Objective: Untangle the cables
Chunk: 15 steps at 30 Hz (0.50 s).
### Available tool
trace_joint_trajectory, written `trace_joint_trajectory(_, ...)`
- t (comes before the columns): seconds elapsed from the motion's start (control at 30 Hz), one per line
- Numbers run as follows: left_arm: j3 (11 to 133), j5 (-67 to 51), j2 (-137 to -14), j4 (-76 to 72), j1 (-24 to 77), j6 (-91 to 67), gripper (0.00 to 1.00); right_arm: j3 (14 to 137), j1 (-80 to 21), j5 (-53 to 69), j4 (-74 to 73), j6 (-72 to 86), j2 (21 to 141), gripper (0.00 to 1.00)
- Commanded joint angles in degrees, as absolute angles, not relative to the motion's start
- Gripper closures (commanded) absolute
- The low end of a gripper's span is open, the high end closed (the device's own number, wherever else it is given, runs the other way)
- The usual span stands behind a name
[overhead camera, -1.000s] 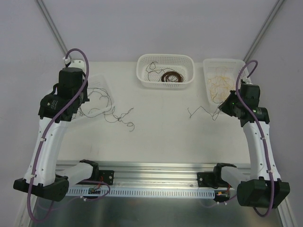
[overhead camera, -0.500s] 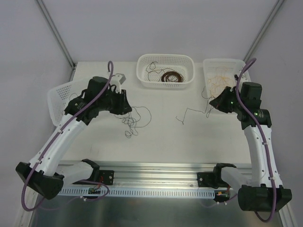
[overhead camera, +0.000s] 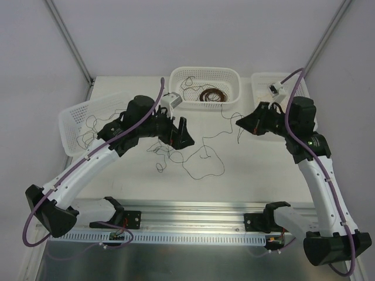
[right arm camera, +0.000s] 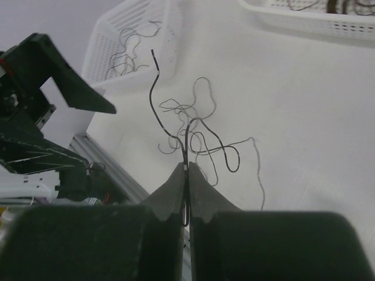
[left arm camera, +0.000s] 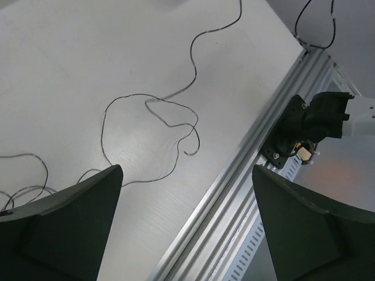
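Thin dark cables lie in a loose tangle [overhead camera: 161,151] on the white table, and one long strand [overhead camera: 221,132] runs up to my right gripper [overhead camera: 239,122]. In the right wrist view that gripper [right arm camera: 186,170] is shut on the dark cable [right arm camera: 157,99], whose curls hang down in front of the fingers. My left gripper [overhead camera: 183,136] hovers open over the tangle with nothing between its fingers [left arm camera: 70,222]. Below it a looped cable [left arm camera: 149,117] rests flat on the table.
A white basket [overhead camera: 233,76] at the back centre holds a brown coil [overhead camera: 210,95]. A second basket [overhead camera: 69,120] at the left holds dark strands, and a third [overhead camera: 263,79] sits behind the right arm. An aluminium rail [left arm camera: 234,193] edges the table's near side.
The left arm swung from the left basket to the table's middle and its gripper opened, leaving strands on the table. The right gripper moved left from the right basket, still pinching its cable.
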State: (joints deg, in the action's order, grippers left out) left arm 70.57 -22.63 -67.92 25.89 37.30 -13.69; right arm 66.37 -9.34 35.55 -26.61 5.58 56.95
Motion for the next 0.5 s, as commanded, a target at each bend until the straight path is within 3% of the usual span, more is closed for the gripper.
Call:
trace_joint_trajectory(0.0, 72.2, -26.0, -69.6, 16.0, 39.3, -13.1, 0.06, 68.1, -13.5, 40.4, -17.3, 7.3, 56.2, 0.96)
trace_joint_trajectory(0.27, 71.8, -20.8, -75.5, 4.3, 43.7, -15.7, 0.09, 65.2, -22.0, 40.2, -5.2, 15.5, 57.4, 0.96)
trace_joint_trajectory(0.47, 69.0, -21.6, -76.8, -4.7, 44.1, -20.4, 0.2, 62.8, -25.8, 37.9, 1.5, 18.8, 57.6, 0.96)
